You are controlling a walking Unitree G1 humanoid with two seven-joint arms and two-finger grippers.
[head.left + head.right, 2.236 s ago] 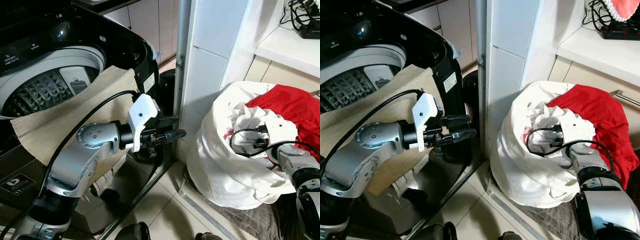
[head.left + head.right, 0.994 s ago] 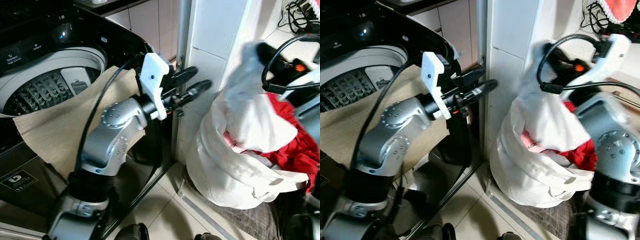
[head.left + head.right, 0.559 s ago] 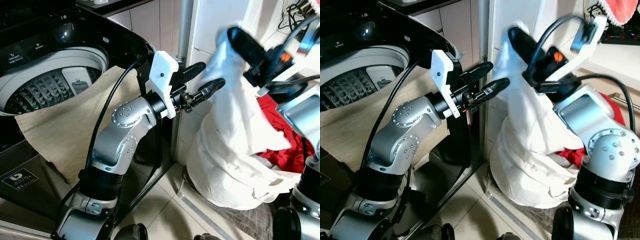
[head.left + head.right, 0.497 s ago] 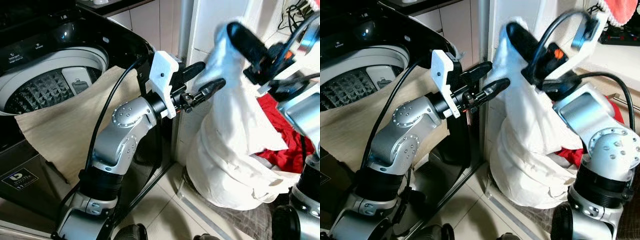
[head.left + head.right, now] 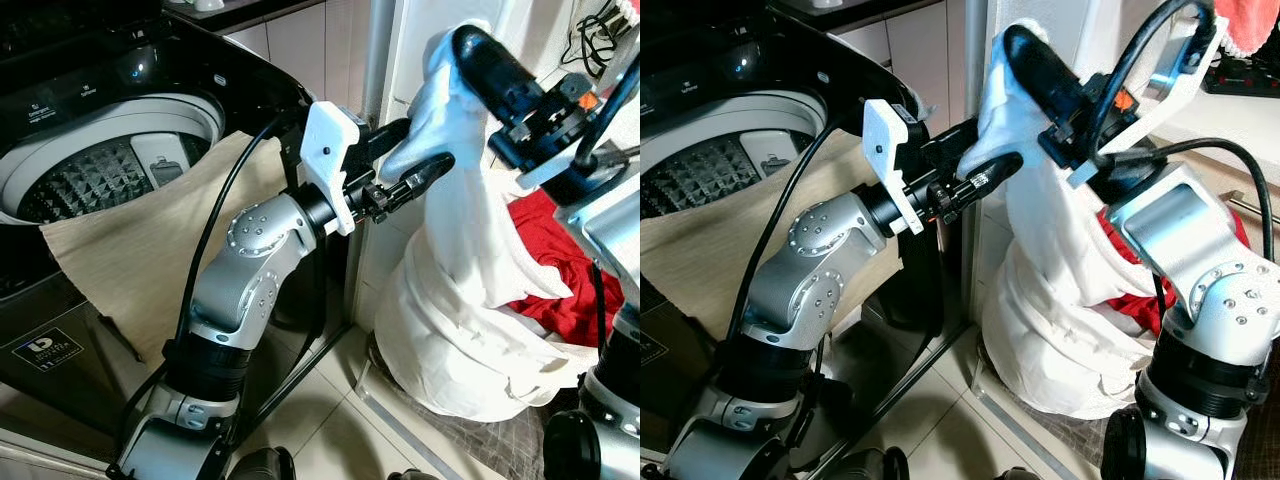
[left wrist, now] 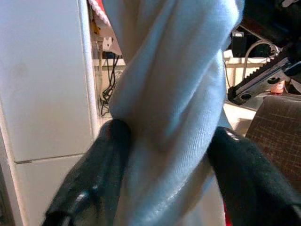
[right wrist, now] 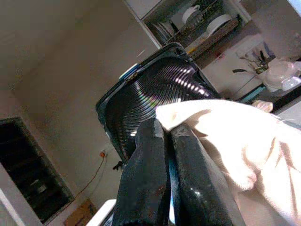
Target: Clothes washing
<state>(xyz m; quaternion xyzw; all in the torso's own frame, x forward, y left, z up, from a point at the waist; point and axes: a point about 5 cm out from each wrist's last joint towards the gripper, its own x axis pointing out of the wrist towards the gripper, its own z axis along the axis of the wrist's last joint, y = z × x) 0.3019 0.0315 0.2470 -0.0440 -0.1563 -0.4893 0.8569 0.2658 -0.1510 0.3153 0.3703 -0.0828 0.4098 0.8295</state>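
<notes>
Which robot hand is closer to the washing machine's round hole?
Left. The left gripper reaches out beside the washing machine, its fingers around the white garment. The right gripper pinches that garment's top farther away, above the laundry bag.

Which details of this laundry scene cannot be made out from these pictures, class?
- White garment: its kind and full shape, bunched in both eye views.
- Washing machine drum: the part covered by the beige cloth.
- Laundry bag: what lies under the red garment.
- Machine's label print: too small.
</notes>
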